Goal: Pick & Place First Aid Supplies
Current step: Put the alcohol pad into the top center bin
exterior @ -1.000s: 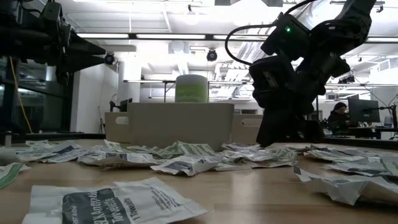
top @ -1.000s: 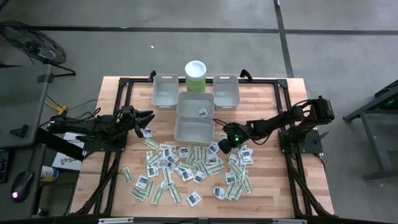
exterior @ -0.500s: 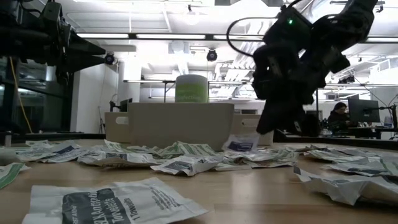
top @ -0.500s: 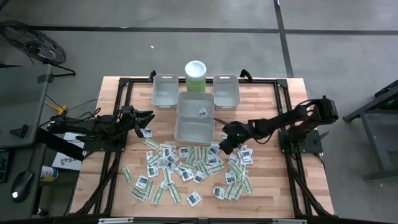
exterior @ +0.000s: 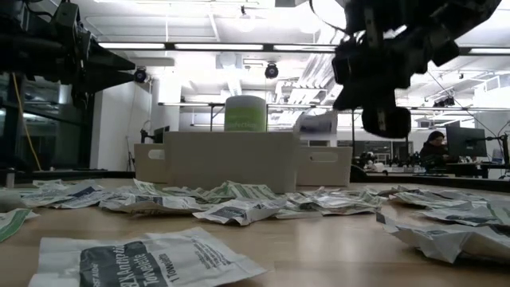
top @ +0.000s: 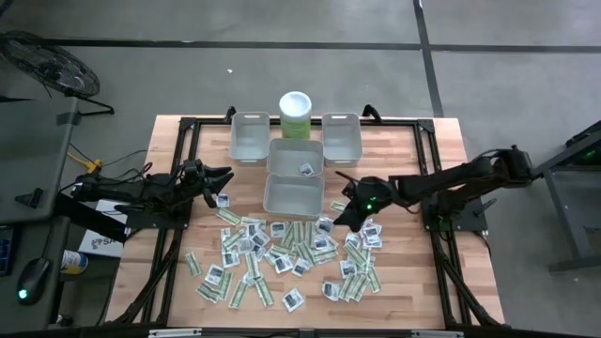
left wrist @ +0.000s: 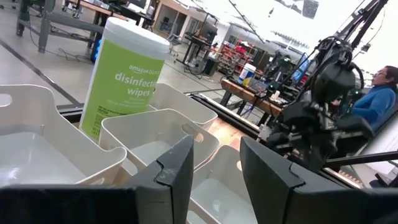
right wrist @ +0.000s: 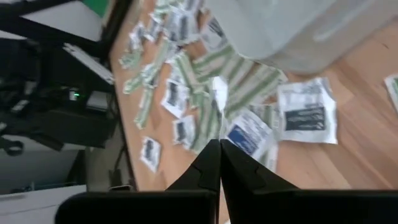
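While raised clear of the table [top: 423, 150], grips with the right gripper [right wrist: 217, 149], fingers pressed fully together, what looks like one thin white packet [exterior: 316, 123] by its edge, hanging free over the middle of the table, just off the near bin's right corner. Pinches the edge, most likely because nothing else on so flat a packet offers a hold; lifts high, probably to clear the bin wall before dropping it in. Beneath and toward the near edge, leaves the loose packets [top: 282, 249] scattered, overlapping, green-white strips among white squares, several piled on top of one another. Behind them, toward the far edge, finds the bins: the near bin [top: 294, 192] bare as far as can be told, the middle bin [top: 296, 150] with one square packet [top: 306, 169] inside, two more bins at the far edge to either side of the canister [left wrist: 127, 78]. Reads on the canister "disinfecting wipes", last letters turned out of sight, under a small "amazon" mark. Reads on the closest packet [exterior: 135, 267] dark print, seemingly "Towelette", otherwise too blurred. Keeps the left gripper [left wrist: 217, 155] waiting by the left edge, fingers parted, nothing between them, aimed at the bins and out of the way.
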{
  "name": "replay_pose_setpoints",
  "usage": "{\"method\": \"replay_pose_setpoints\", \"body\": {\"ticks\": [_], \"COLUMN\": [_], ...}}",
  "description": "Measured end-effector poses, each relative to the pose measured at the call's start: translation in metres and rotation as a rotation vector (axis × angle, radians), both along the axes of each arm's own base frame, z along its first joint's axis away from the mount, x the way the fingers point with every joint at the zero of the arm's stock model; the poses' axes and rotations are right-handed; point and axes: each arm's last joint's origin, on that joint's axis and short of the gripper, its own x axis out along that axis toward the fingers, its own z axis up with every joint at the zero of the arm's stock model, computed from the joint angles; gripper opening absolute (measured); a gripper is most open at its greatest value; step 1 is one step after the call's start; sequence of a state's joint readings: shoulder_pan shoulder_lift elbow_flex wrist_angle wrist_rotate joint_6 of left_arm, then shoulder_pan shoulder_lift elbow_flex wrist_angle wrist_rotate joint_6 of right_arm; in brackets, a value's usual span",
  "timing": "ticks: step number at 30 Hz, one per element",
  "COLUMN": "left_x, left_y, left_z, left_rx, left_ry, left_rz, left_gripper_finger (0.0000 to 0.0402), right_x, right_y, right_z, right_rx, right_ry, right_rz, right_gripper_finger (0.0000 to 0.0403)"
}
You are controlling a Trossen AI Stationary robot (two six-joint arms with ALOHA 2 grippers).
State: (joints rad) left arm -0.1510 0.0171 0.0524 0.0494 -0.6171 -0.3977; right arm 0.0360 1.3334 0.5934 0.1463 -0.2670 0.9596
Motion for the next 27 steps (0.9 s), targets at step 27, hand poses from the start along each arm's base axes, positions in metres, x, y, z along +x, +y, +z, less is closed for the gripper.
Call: {"method": "replay_pose_setpoints", "body": {"ticks": [27], "left_x": [0.0], "left_y": [0.0], "left_z": [0.0], "left_rx": [0.0], "left_ry": [0.0], "left_rz": [0.0], "left_gripper_finger": [0.0131], "right_x": [0.029], "right_y": [-0.081], "right_z": [0.066], "right_rx": [-0.207], "right_ry": [-0.133], "right_rz": [-0.198], "right_gripper_finger": [0.0]}}
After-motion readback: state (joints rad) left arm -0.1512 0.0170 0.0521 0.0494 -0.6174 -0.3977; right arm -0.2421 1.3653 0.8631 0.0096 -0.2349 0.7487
